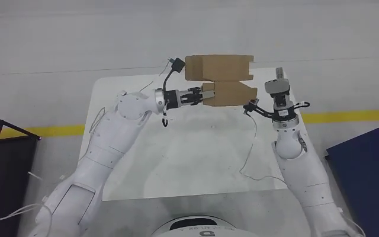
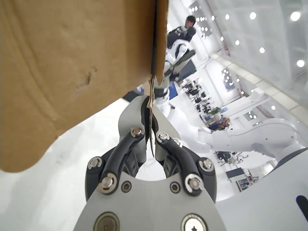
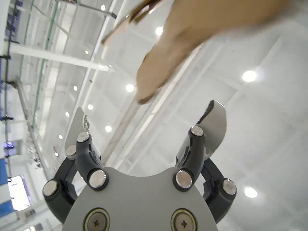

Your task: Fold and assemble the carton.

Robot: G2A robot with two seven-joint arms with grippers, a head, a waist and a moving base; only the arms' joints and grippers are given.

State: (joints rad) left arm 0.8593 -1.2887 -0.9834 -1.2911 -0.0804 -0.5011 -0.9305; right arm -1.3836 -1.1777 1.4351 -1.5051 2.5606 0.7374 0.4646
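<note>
Carton (image 1: pixel 219 67) edge clamped, visible inside left gripper (image 2: pixel 149 114).

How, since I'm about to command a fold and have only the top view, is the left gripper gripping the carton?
Observer: The left gripper is shut on a thin cardboard edge of the carton, pinched deep in the jaws rather than just at its fingertips.
Operator: Is the right one holding it too? From above it just looks close.
Observer: No. In its own wrist view the right gripper is open, with nothing between its fingers. The carton sits beyond them, not touching either one.
</note>
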